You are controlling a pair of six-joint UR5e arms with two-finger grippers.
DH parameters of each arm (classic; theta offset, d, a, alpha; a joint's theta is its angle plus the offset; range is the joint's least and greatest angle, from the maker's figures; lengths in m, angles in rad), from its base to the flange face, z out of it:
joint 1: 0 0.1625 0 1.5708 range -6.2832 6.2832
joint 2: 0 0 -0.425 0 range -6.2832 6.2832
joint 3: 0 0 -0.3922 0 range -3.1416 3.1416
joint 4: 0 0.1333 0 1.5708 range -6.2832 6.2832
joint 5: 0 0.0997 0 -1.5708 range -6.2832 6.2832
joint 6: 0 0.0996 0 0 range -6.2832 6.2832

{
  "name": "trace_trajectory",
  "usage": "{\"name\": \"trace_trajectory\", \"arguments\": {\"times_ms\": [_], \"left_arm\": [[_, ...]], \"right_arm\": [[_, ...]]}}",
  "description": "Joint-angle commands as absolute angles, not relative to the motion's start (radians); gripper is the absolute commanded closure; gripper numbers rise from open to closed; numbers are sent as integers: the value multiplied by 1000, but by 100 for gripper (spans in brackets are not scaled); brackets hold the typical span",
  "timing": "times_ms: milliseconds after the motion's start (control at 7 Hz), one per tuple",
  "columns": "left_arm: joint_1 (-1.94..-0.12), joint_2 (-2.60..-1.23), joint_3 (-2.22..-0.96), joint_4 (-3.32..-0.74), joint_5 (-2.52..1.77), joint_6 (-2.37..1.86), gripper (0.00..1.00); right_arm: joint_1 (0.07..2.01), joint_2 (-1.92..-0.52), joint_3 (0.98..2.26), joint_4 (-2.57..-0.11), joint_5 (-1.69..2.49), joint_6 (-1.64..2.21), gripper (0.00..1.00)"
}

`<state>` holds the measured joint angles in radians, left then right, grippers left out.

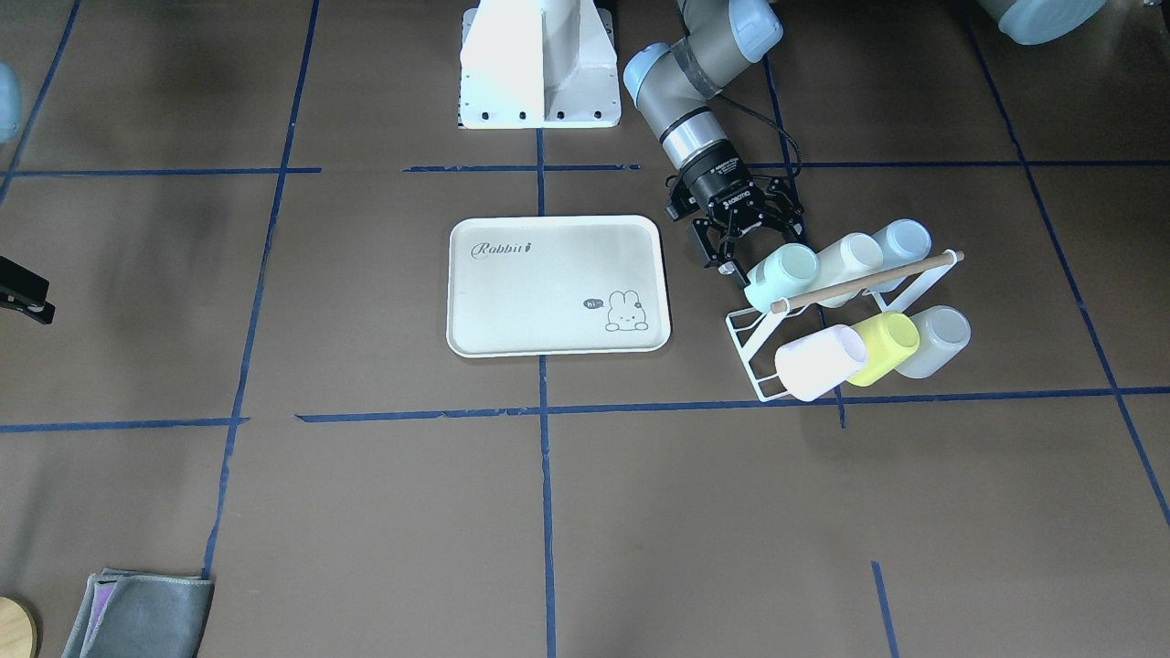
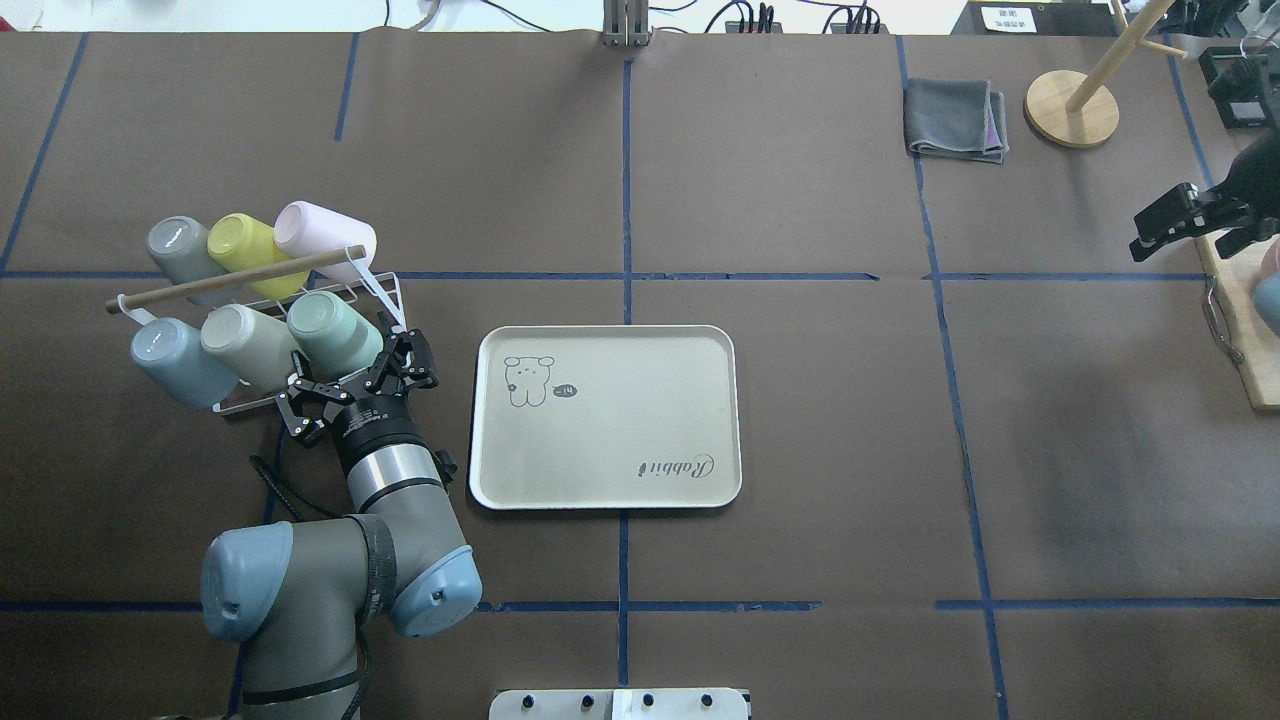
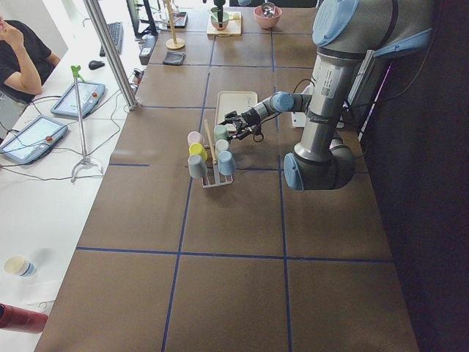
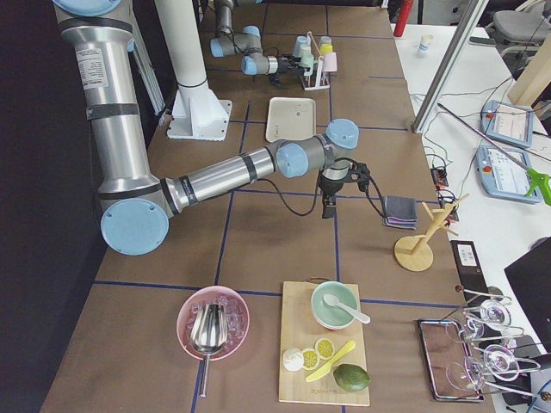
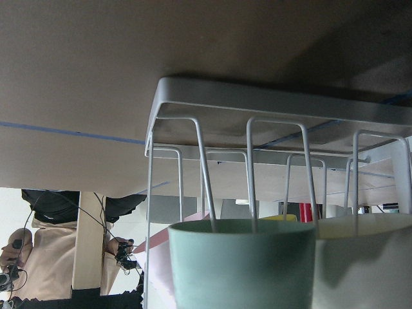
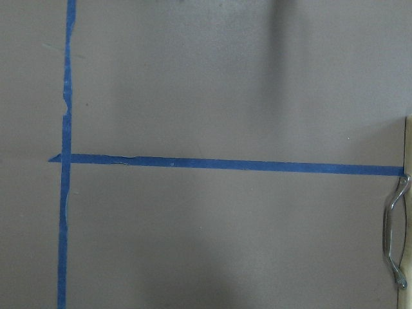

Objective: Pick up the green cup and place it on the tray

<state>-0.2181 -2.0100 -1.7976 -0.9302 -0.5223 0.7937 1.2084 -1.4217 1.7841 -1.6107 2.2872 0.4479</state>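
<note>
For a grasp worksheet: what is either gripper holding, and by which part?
Nothing. The left gripper is open near the green cup; the right gripper is empty.

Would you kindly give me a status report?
Left gripper open at pale mint-green plastic cup on white wire rack. Right gripper away, open. Cream cup alongside.

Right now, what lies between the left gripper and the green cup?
Nothing. Overhead, the open left gripper sits right at the green cup; the left wrist view shows the cup straight ahead, unobstructed.
</note>
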Motion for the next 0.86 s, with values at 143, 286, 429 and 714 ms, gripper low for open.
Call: {"name": "trace_trajectory", "arguments": {"times_ms": [143,286,429,714], "left_arm": [[-235,-2006,-1767,-931,-520,795,3],[-236,-2006,-1766,-931,-520,795,6],[-241,-2006,-1767,-930,-519,795,8],[-242,-2006,-1767,-927,-515,798,38]], "right_arm": [[1207,-1420,1784,-1611,2287,449,0],[1207,-1420,1784,-1611,2287,449,0],[1207,-1420,1784,-1611,2287,449,0],[1207,-1420,1784,-1611,2287,449,0]]}}
